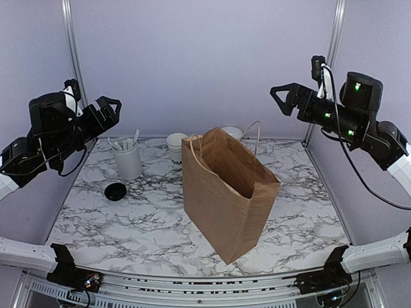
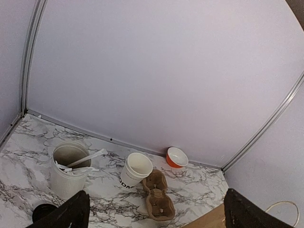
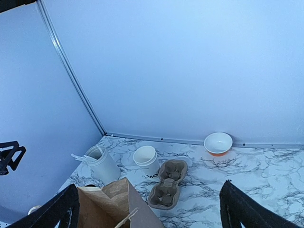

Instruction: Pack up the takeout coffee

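No cup with a black lid shows in any view. A lidless white cup (image 1: 176, 149) with dark lettering stands behind the open brown paper bag (image 1: 225, 192); it also shows in the left wrist view (image 2: 135, 170) and the right wrist view (image 3: 147, 161). A loose black lid (image 1: 115, 190) lies on the marble at the left. My left gripper (image 1: 110, 114) is raised high at the left, open and empty. My right gripper (image 1: 280, 101) is raised high at the right, open and empty. In both wrist views the fingers (image 2: 66, 213) (image 3: 242, 209) stand wide apart.
A taller white holder of utensils (image 1: 128, 160) stands left of the cup. A brown pulp cup carrier (image 2: 156, 197) lies beside the cup, behind the bag. An orange bowl (image 2: 176, 157) sits by the back wall. The marble table (image 1: 128, 224) is walled on three sides.
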Action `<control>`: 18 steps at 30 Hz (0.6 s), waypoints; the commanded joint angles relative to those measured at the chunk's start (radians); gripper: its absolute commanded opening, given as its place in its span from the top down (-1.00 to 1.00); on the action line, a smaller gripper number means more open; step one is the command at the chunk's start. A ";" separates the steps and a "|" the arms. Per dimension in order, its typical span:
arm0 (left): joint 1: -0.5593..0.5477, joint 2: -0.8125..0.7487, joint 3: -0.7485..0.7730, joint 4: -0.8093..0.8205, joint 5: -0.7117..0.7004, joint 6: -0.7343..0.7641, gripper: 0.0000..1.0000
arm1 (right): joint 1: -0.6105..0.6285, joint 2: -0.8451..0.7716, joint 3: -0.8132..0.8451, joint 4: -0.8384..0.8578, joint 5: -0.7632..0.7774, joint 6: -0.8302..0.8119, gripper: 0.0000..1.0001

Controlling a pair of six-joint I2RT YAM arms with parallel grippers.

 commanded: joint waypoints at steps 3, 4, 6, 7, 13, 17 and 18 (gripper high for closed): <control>0.176 0.163 0.155 -0.253 0.212 0.011 -0.98 | -0.078 -0.071 -0.088 0.028 -0.083 0.035 -0.99; 0.209 0.185 0.171 -0.274 0.215 0.016 -0.98 | -0.085 -0.083 -0.105 0.030 -0.090 0.037 -0.99; 0.254 0.216 0.184 -0.298 0.220 0.021 -0.98 | -0.093 -0.101 -0.128 0.029 -0.102 0.035 -0.99; 0.286 0.229 0.183 -0.305 0.235 0.014 -0.98 | -0.094 -0.108 -0.138 0.026 -0.103 0.032 -1.00; 0.501 0.287 0.151 -0.304 0.404 -0.062 -0.83 | -0.094 -0.135 -0.171 0.010 -0.099 0.019 -1.00; 0.570 0.333 0.145 -0.285 0.482 -0.099 -0.67 | -0.095 -0.142 -0.183 0.006 -0.100 0.018 -1.00; 0.583 0.345 0.140 -0.276 0.502 -0.108 -0.60 | -0.095 -0.142 -0.186 0.004 -0.101 0.018 -1.00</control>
